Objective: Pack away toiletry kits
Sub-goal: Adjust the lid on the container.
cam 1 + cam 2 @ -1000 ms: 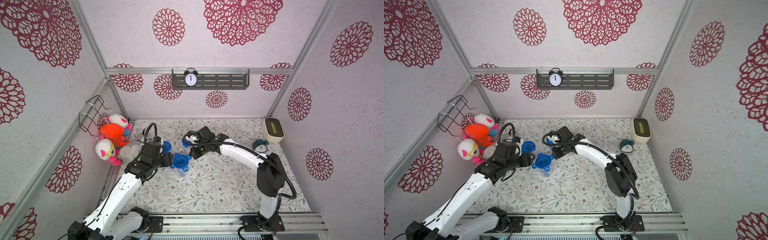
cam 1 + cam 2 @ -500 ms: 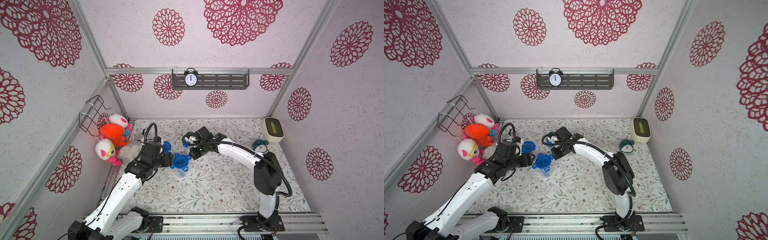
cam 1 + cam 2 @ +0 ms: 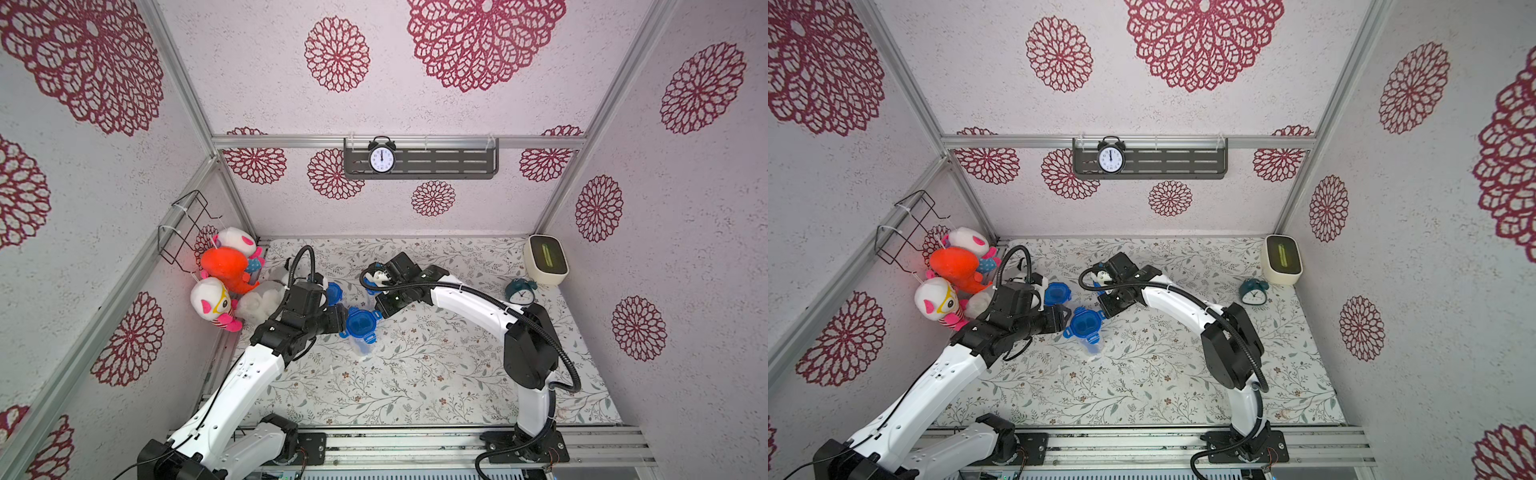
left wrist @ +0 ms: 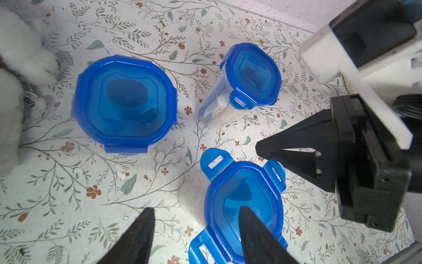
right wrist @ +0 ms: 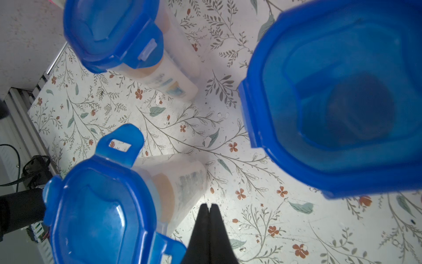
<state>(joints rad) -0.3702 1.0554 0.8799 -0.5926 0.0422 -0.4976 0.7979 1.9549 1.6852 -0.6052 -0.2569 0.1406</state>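
The left fingers [image 4: 137, 237] are standing apart, one tip over the unlatched blue-lidded cup [image 3: 360, 325], which is sitting upright on the desk [image 3: 415, 374]. The right fingers [image 5: 209, 228] are pressing together just beside it.

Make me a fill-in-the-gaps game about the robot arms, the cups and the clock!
1. The lid nearest the left gripper is coloured ___.
2. The right gripper has its jaws ___.
3. The black alarm clock sits up on a wall ___.

Missing words: blue; shut; shelf.
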